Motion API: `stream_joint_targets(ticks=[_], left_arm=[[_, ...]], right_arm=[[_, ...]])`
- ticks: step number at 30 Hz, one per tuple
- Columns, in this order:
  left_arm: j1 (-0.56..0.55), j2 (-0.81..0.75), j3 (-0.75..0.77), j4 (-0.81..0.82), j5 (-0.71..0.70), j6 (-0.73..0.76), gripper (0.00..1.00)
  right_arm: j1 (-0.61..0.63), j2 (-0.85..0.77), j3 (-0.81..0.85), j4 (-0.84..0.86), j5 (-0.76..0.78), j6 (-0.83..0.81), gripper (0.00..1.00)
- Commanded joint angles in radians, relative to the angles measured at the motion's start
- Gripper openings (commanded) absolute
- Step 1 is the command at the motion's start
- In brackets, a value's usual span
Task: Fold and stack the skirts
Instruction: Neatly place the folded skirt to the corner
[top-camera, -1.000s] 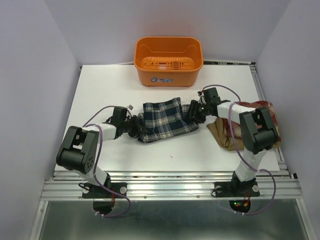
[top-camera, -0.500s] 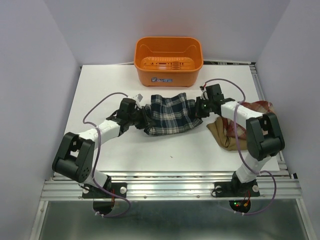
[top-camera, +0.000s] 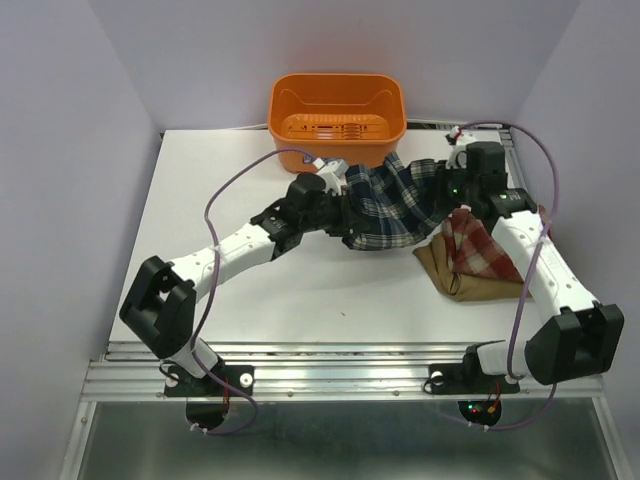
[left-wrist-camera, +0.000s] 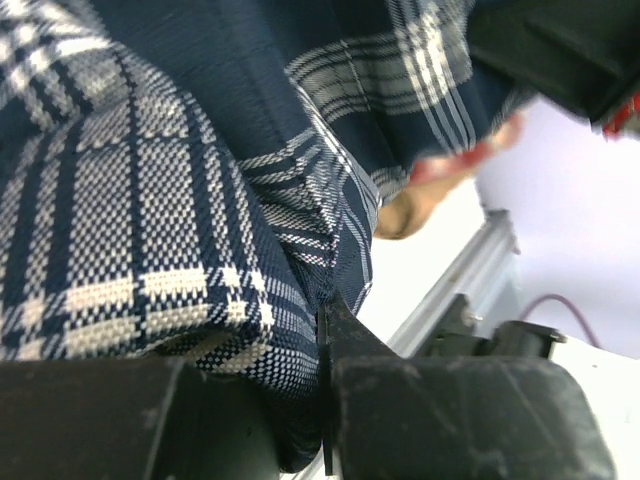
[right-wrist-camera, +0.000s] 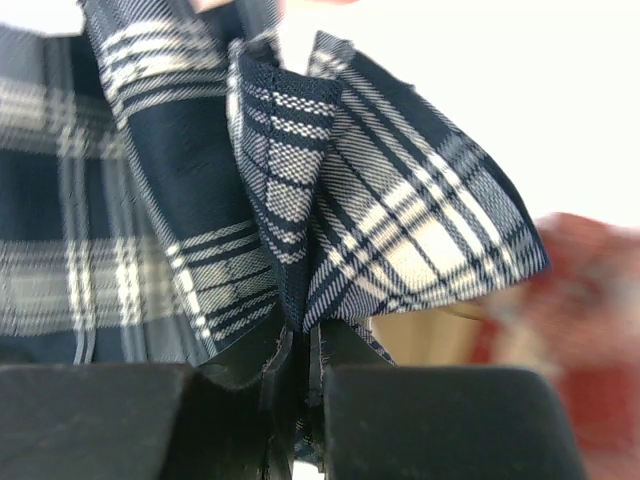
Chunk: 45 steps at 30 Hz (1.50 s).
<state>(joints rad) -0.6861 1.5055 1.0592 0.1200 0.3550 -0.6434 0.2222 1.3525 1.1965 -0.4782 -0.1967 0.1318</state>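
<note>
Held over the table (top-camera: 250, 290), 1 navy skirt (top-camera: 395, 205); on the table, 1 red (top-camera: 480, 250), 1 tan (top-camera: 450, 281)

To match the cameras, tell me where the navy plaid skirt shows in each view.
Top external: navy plaid skirt at centre, held between the left end effector and the right end effector.
Left wrist: the skirt fills the upper left.
Right wrist: the skirt fills left and centre.
Shared landmark: the red-and-white plaid skirt, a red blur at right in both wrist views.
</note>
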Motion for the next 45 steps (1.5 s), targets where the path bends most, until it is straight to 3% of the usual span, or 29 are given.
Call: stream_joint_targets(ticks=[1, 8, 18, 26, 34, 37, 38, 41, 43, 45], left_arm=[[-0.099, 0.056, 0.171, 0.115, 0.022, -0.012, 0.0], [-0.208, 0.251, 0.432, 0.17, 0.047, -0.013, 0.0], [-0.306, 0.554, 0.668, 0.289, 0.119, -0.088, 0.0], [-0.336, 0.711, 0.728, 0.354, 0.153, -0.145, 0.0], [-0.334, 0.783, 0.72, 0.363, 0.136, -0.099, 0.0], [-0.331, 0.789, 0.702, 0.363, 0.134, -0.098, 0.13], [-0.329, 0.786, 0.696, 0.362, 0.136, -0.098, 0.21], [-0.329, 0.779, 0.677, 0.357, 0.137, -0.09, 0.41], [-0.325, 0.76, 0.67, 0.346, 0.139, -0.082, 0.53], [-0.317, 0.73, 0.664, 0.328, 0.134, -0.059, 0.58]], right_arm=[[-0.115, -0.076, 0.115, -0.089, 0.068, -0.098, 0.01], [-0.378, -0.156, 0.172, -0.164, 0.105, -0.239, 0.01], [-0.852, -0.079, 0.229, -0.232, -0.055, -0.451, 0.01], [-0.983, -0.043, 0.106, -0.234, -0.055, -0.578, 0.01], [-1.005, 0.0, -0.069, -0.065, 0.0, -0.574, 0.01], [-1.005, 0.011, -0.104, -0.034, 0.011, -0.58, 0.01], [-1.005, 0.013, -0.113, -0.024, 0.014, -0.578, 0.02], [-1.005, 0.029, -0.137, 0.009, 0.017, -0.577, 0.12], [-1.005, 0.043, -0.129, 0.006, 0.019, -0.566, 0.28], [-1.005, 0.051, -0.123, 0.006, 0.028, -0.563, 0.46]])
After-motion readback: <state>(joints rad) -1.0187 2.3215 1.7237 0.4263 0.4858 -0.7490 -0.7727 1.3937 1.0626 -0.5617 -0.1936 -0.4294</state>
